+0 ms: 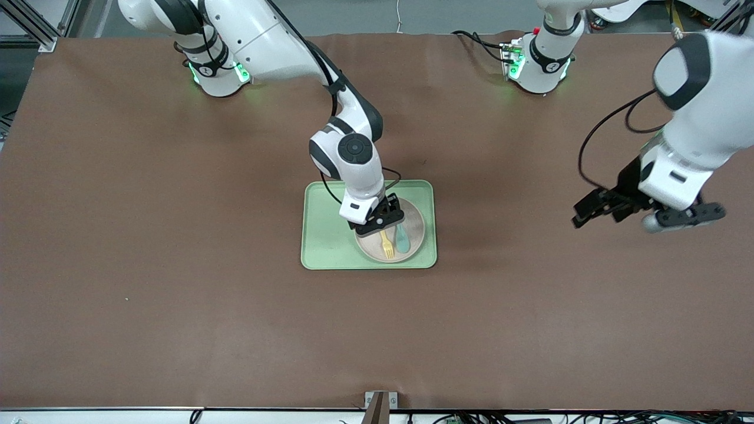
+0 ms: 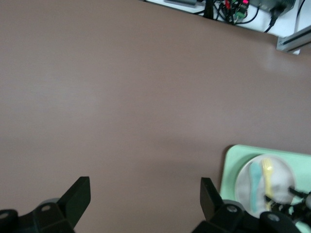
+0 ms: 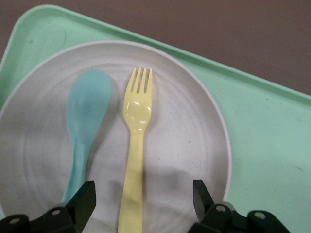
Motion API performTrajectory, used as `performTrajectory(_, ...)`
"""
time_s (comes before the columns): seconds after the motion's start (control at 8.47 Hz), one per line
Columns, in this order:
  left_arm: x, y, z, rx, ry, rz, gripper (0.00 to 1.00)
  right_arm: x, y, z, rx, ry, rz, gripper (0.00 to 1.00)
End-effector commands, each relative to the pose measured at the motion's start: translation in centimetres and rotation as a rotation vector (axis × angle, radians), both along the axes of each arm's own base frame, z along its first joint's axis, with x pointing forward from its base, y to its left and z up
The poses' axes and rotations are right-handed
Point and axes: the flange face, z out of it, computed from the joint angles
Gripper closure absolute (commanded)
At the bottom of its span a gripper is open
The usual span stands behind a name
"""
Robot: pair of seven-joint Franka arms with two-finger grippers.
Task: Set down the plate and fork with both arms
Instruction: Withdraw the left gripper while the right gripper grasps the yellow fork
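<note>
The beige plate [image 1: 416,227] lies in the light-green tray [image 1: 330,235] at the middle of the table. The pale-yellow fork [image 1: 387,244] and a teal spoon [image 1: 402,238] lie side by side on the plate. My right gripper [image 1: 380,222] is open just above the plate. In the right wrist view it [image 3: 143,194] straddles the fork's [image 3: 136,126] handle on the plate [image 3: 194,121] without touching it. My left gripper [image 1: 584,213] is open and empty, held in the air over bare table toward the left arm's end. Its wrist view [image 2: 144,191] shows the plate [image 2: 283,180] farther off.
The teal spoon [image 3: 87,111] lies close beside the fork, just outside one right finger. The tray's raised rim [image 3: 262,121] surrounds the plate. A brown mat [image 1: 177,265] covers the table. A metal bracket [image 1: 380,400] sits at the table edge nearest the front camera.
</note>
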Motion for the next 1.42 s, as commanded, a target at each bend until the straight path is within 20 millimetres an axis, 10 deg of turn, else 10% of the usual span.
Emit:
performTrajectory(0.0, -4.3, 2.7, 3.6, 0.085, -0.006, -0.068, 0.01, 0.1, 0.5, -0.6, -0.009, -0.012, -0.010, 0.11)
performTrajectory(0.35, -6.0, 4.0, 6.0, 0.192, 0.049, -0.160, 0.01, -0.1, 0.4, -1.2, -0.016, -0.006, -0.008, 0.22)
performTrajectory(0.59, -3.1, 4.0, 8.0, 0.209, 0.091, -0.178, 0.01, -0.6, 1.0, -1.2, -0.009, -0.005, -0.100, 0.46)
performTrajectory(1.3, -2.7, 3.5, 7.9, 0.117, 0.107, -0.243, 0.01, -0.3, 0.3, -1.4, -0.031, -0.018, -0.112, 0.83)
